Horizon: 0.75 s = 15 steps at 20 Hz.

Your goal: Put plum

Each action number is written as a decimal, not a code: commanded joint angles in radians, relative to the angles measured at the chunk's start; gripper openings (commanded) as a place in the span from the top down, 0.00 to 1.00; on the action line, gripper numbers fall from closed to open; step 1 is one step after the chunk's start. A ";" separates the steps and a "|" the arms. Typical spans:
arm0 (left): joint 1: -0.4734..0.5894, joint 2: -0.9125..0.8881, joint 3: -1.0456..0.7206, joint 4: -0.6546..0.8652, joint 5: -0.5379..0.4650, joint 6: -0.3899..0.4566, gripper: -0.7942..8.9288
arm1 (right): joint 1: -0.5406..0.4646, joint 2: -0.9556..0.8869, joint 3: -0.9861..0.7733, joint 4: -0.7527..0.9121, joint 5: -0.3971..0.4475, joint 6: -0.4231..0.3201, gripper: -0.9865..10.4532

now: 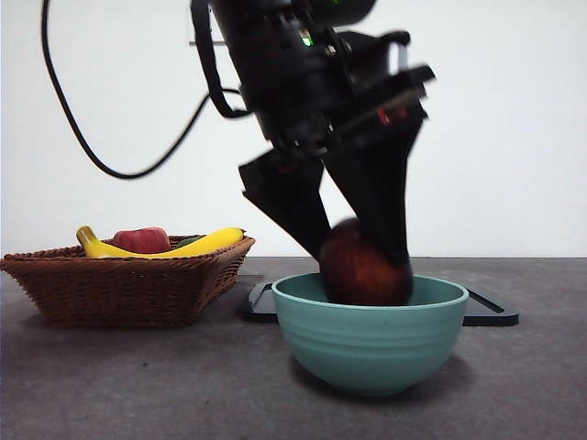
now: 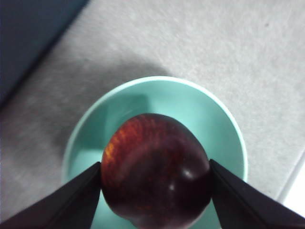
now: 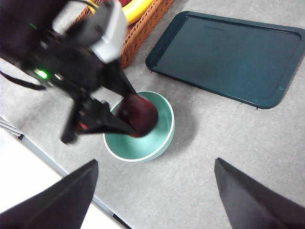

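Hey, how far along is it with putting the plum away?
Done: the left pincer has the plum gripped and positioned over the teal bowl, its lower part already below the rim. In hand: lowering it in; whether it touches the bowl's bottom cannot be seen. Left: open the jaws and pull away. The right pincer waits open above the table. The basket with a banana sits beside.

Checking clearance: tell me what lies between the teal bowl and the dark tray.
Only bare grey table lies between the bowl and tray, seen in the right wrist view.
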 commanded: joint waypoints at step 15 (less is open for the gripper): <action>-0.037 0.087 0.019 0.016 -0.051 0.055 0.49 | 0.004 0.005 0.019 0.010 0.000 0.010 0.57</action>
